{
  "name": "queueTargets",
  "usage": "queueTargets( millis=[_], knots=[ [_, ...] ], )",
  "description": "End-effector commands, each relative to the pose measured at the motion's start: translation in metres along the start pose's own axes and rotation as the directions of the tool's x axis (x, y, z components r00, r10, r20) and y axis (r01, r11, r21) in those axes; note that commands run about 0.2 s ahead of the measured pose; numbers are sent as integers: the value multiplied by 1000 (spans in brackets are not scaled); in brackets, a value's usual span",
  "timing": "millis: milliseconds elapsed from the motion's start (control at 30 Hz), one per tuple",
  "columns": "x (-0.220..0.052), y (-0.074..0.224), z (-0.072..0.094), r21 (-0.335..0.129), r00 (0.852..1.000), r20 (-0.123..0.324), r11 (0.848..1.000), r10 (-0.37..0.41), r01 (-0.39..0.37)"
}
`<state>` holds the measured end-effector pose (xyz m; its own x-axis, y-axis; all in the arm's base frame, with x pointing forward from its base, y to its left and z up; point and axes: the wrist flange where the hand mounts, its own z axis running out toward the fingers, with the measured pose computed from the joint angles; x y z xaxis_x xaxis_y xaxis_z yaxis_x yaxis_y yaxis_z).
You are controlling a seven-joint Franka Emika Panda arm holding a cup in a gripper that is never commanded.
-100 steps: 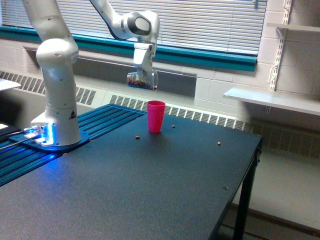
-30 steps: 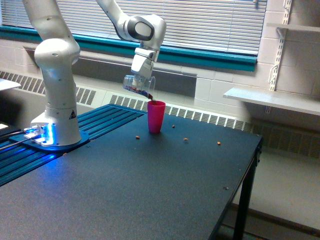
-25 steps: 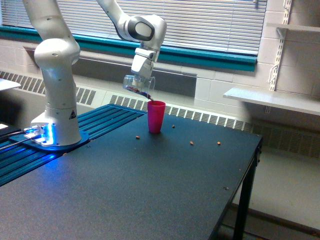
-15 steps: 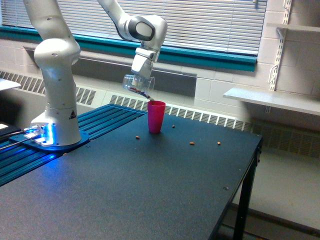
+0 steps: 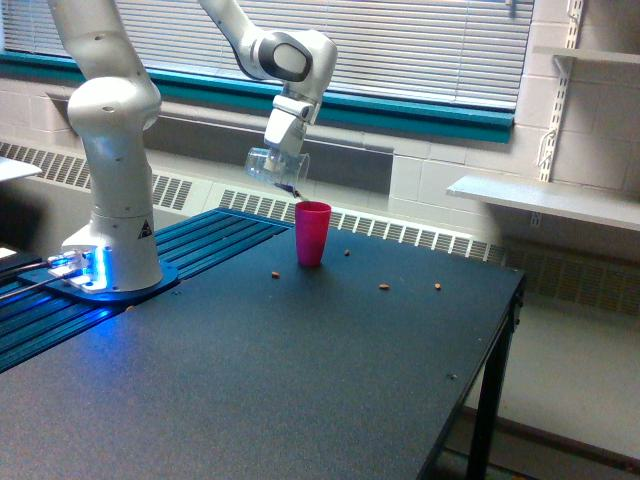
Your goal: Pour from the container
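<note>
My fingers (image 5: 280, 150) are clamped on the clear container (image 5: 274, 169), tipped with its mouth down toward the exterior view's right, above and just left of the pink cup (image 5: 312, 233). A few dark bits sit at the container's lower lip. The cup stands upright on the far part of the dark desk (image 5: 300, 380). Small brown pieces (image 5: 384, 287) lie scattered on the desk around the cup. My white base (image 5: 112, 200) stands at the left on blue rails.
</note>
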<state>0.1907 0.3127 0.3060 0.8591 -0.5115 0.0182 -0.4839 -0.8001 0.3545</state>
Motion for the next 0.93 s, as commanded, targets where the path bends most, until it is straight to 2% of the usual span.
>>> queueTargets(
  millis=[33, 400, 733, 933],
  knots=[
    [-2, -2, -1, -8, 999, 18, 1000, -27, 28],
    [1, -5, -5, -6, 999, 13, 999, -41, 41],
    [4, -10, -9, 4, 999, -7, 999, -53, 53],
    [8, -11, -8, -7, 998, -23, 999, -53, 53]
  ],
)
